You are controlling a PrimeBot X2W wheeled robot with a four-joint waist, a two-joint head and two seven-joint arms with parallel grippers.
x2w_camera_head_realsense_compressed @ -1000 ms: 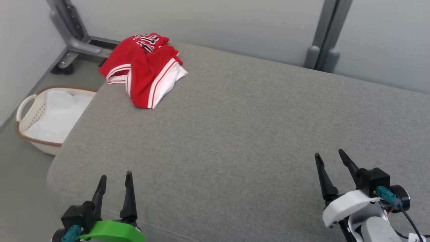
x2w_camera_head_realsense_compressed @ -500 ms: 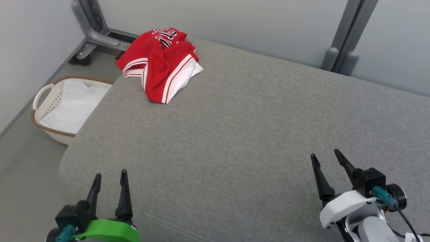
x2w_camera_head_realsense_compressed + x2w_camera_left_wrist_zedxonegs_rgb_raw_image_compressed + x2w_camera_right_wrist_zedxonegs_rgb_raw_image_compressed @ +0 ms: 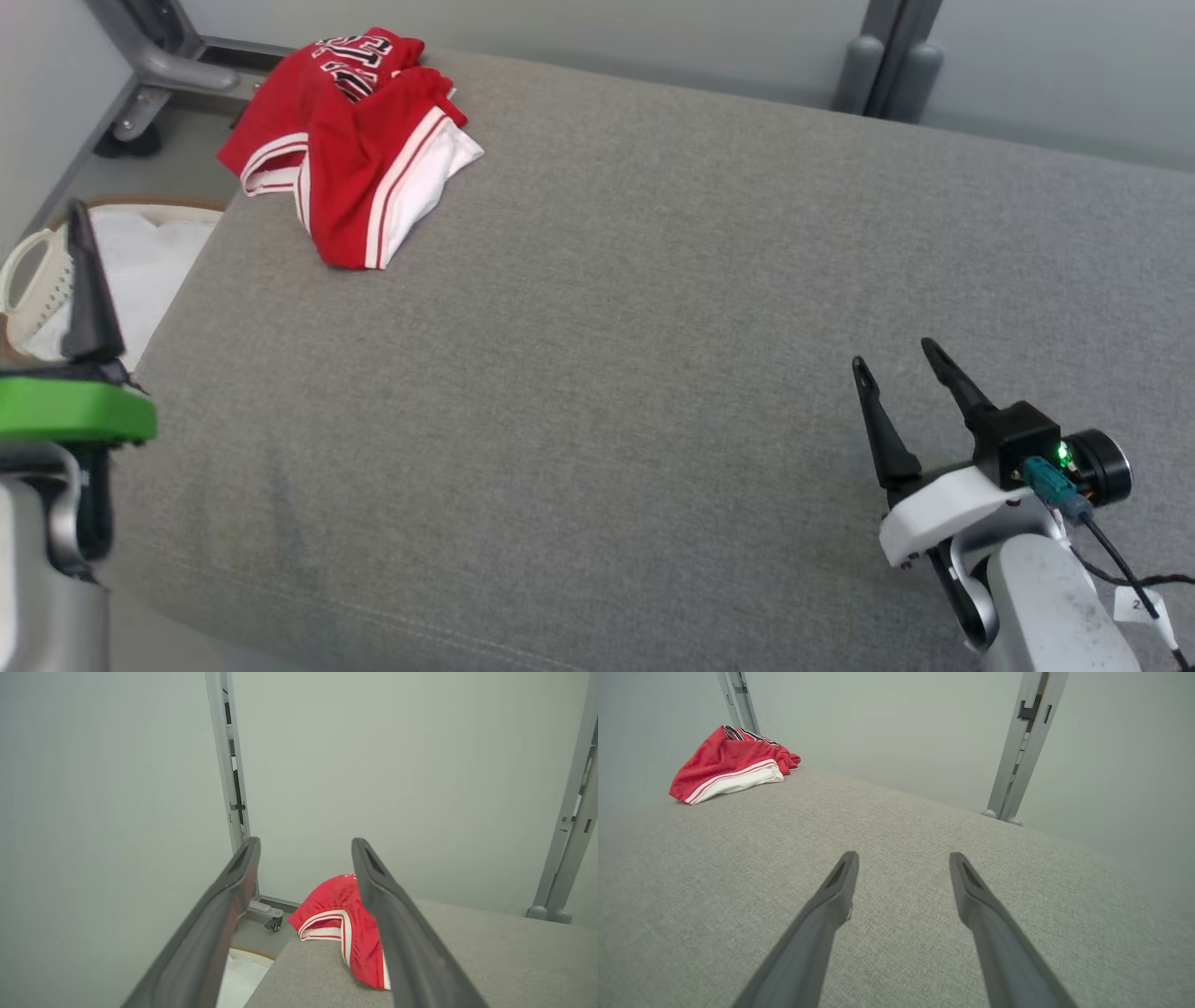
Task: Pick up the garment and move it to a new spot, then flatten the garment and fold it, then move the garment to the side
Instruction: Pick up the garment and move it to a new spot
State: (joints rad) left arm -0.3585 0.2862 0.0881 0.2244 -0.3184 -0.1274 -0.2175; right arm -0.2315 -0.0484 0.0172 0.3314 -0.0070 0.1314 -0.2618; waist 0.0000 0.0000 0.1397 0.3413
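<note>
Targeting red garment at cushion's far-left corner, left pincer and right pincer both agape, empty; pinch a raised fold, possibly the waistband.

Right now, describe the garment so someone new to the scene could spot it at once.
A big grey cushion spreads before the robot. At its far left corner, near a cream basket on the floor, lies the crumpled garment. It is bright red with white stripes and dark lettering, unlike the plain white cloth in the basket.
</note>
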